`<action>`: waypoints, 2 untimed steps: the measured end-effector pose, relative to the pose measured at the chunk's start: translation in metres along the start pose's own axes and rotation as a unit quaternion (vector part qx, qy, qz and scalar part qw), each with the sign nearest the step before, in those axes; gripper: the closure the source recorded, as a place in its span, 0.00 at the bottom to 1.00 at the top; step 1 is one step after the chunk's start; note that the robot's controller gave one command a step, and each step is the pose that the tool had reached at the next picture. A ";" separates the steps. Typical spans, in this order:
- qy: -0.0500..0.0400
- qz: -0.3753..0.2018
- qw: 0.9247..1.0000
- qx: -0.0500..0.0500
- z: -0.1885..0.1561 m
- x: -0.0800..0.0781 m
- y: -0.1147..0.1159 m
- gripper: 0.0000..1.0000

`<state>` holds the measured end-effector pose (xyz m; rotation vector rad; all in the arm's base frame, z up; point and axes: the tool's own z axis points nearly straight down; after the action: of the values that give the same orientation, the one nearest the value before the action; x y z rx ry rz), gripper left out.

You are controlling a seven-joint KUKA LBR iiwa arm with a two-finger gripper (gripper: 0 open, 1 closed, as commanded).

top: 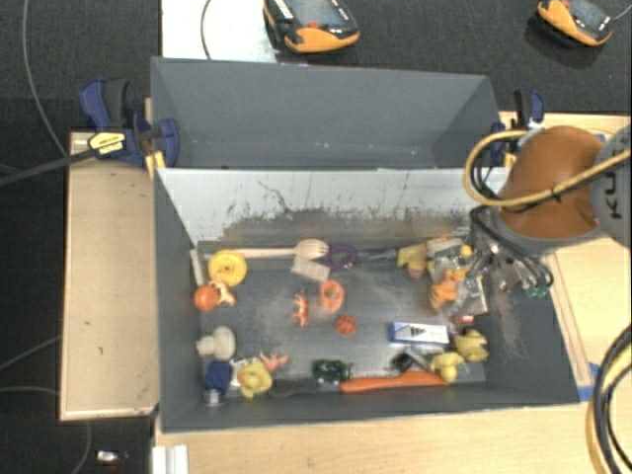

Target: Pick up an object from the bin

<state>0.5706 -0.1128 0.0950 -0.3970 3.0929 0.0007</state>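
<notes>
My gripper (483, 271) hangs low over the right end of the bin, under the arm's orange cover. Right beside it, on its left, lies a small orange and yellow toy (445, 286), partly hidden by the gripper. A yellow piece (414, 257) sits just beyond that, near the back wall. In front of the gripper lie a blue and white packet (419, 334) and a yellow lumpy toy (472, 345).
A long orange stick (392, 383) lies along the front wall beside a green and black piece (332, 369). Small orange bits (331, 295) sit mid-bin, and a purple ring (343, 258) and a cream fork-like piece (309, 253) lie further back. Yellow, orange, beige and blue toys (225, 269) crowd the left end.
</notes>
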 end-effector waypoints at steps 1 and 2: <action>-0.005 -0.004 1.000 0.002 -0.028 0.000 -0.003 1.00; -0.005 -0.124 0.992 0.003 -0.038 0.000 -0.011 1.00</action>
<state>0.5726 -0.1232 0.1331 -0.7742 3.0095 -0.0105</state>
